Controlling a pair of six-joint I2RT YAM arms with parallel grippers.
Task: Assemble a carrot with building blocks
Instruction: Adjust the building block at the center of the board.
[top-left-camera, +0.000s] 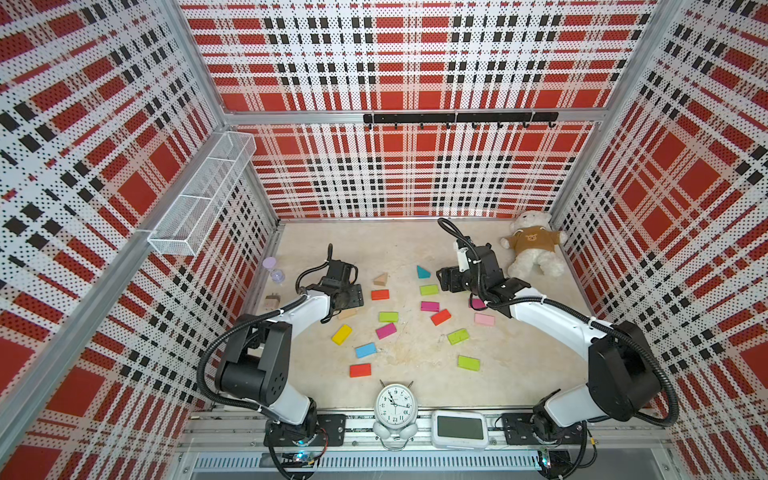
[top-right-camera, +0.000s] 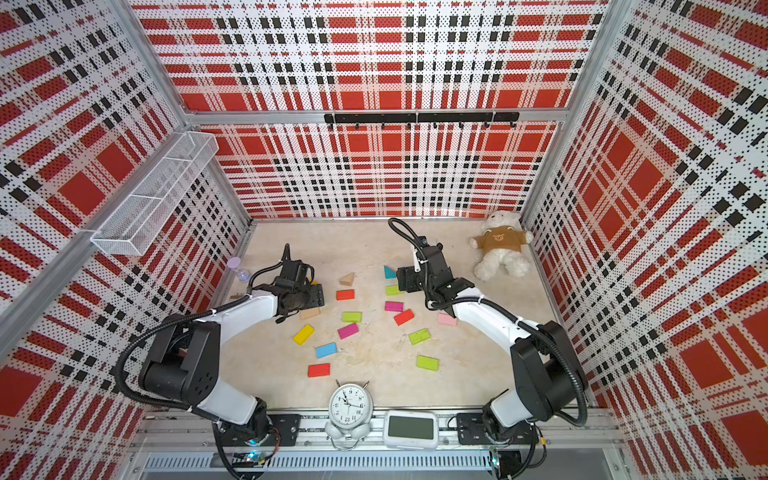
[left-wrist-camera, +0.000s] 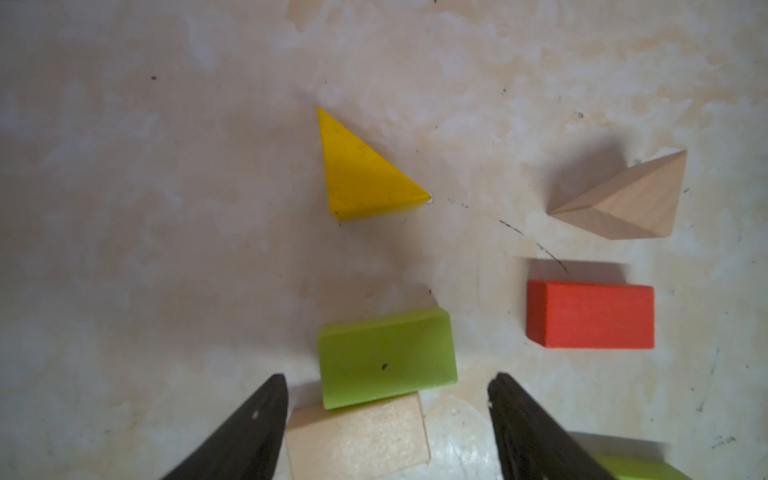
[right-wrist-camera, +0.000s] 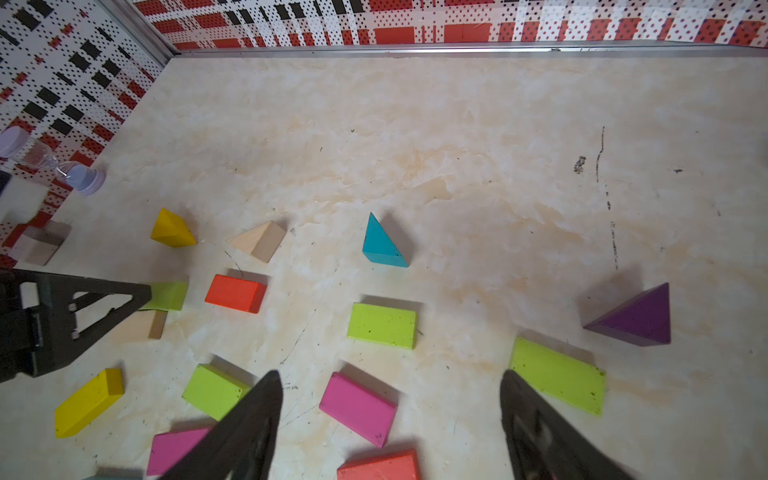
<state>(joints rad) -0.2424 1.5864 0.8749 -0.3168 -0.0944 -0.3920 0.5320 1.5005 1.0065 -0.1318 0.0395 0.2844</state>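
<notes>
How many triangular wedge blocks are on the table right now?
4: yellow wedge and tan wedge side by side, teal wedge mid-table, purple wedge next to a lime block. Others may be hidden.

Lab test cell — perforated plaid walls (top-left-camera: 415, 62), aluminium frame (top-left-camera: 291, 118)

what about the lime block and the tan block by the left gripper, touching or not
Touching. The left wrist view shows the lime block overlapping the edge of the tan block, with no gap between them.
</notes>
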